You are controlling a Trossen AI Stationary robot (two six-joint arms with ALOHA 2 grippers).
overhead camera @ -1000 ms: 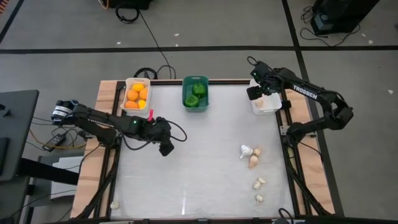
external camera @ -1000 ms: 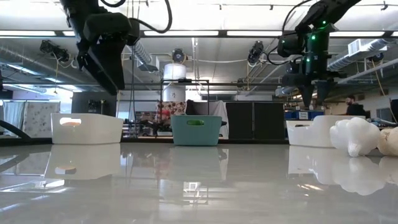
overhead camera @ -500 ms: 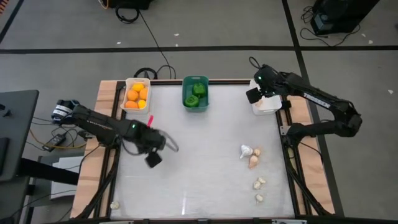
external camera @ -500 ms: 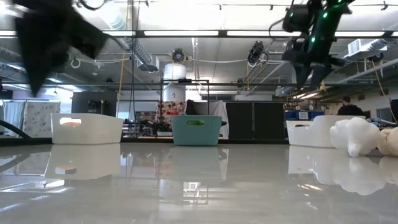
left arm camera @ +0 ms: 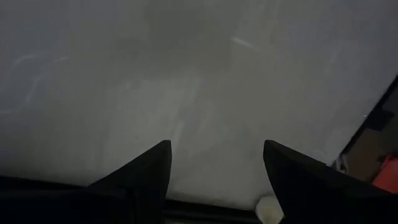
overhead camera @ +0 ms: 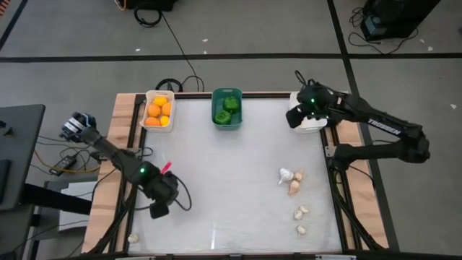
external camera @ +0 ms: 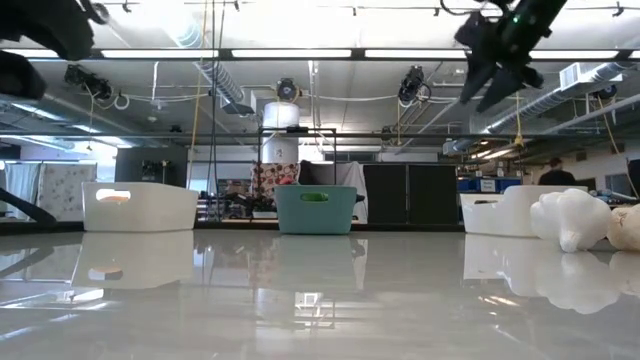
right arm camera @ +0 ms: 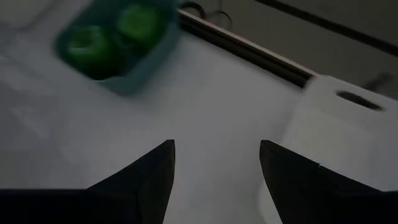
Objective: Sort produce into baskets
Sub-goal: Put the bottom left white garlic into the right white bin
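Observation:
Three baskets stand along the far edge: a white one (overhead camera: 159, 110) holding orange fruits, a teal one (overhead camera: 227, 107) holding green peppers, and a white one (overhead camera: 312, 121) at the far right. Pale garlic bulbs (overhead camera: 292, 180) lie on the table's right half, and one more (overhead camera: 133, 237) lies at the near left corner. My left gripper (overhead camera: 157, 210) hangs open over the near left of the table, pointing down, with nothing between its fingers (left arm camera: 214, 149). My right gripper (overhead camera: 294, 115) is open and raised beside the right white basket (right arm camera: 339, 124), also with nothing between its fingers (right arm camera: 216, 146).
More garlic bulbs (overhead camera: 301, 212) (overhead camera: 300, 230) lie toward the near right. The table has wooden side rails (overhead camera: 119, 137). In the low view the bulbs (external camera: 570, 217) loom at the right, and the baskets (external camera: 138, 206) (external camera: 316, 209) stand in a row behind.
My left gripper has swung from the middle left of the table toward the near left corner, turning as it went, and stayed open. My right gripper has risen by the right white basket, still open. No produce has moved.

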